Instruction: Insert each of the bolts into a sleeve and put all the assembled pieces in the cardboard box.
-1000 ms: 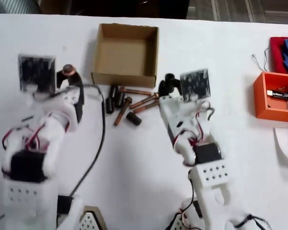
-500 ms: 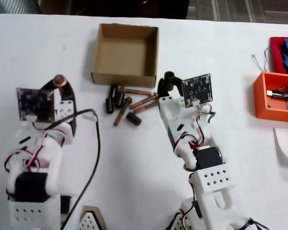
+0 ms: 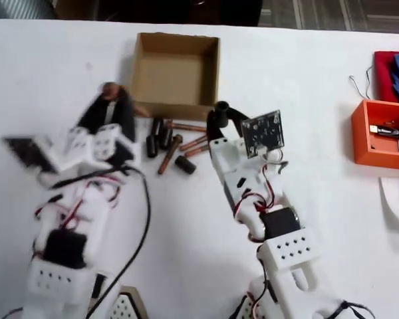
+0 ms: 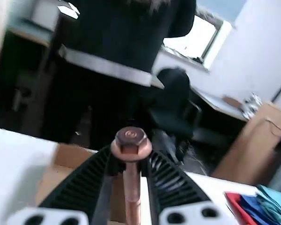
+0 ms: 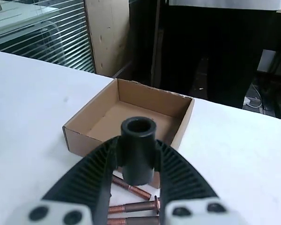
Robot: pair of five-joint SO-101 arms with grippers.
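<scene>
My left gripper (image 4: 131,157) is shut on a copper bolt (image 4: 131,173), held upright with its hex head on top; in the high view that bolt (image 3: 110,90) is raised just left of the cardboard box (image 3: 175,74). My right gripper (image 5: 138,161) is shut on a black sleeve (image 5: 138,151), bore facing up, and in the high view the sleeve (image 3: 221,108) hangs near the box's front right corner. Between the arms lie several copper bolts (image 3: 170,153) and black sleeves (image 3: 185,165) on the white table. The cardboard box (image 5: 129,119) is open, nothing lying inside.
An orange bin (image 3: 380,135) holding a small dark item stands at the right edge, with red and blue cloth (image 3: 392,74) behind it. A black cable (image 3: 141,206) runs along the left arm. Bare white table lies left of the box.
The left arm has swung right and forward, carrying the bolt toward the box's front left corner. The right arm has shifted slightly left with the sleeve.
</scene>
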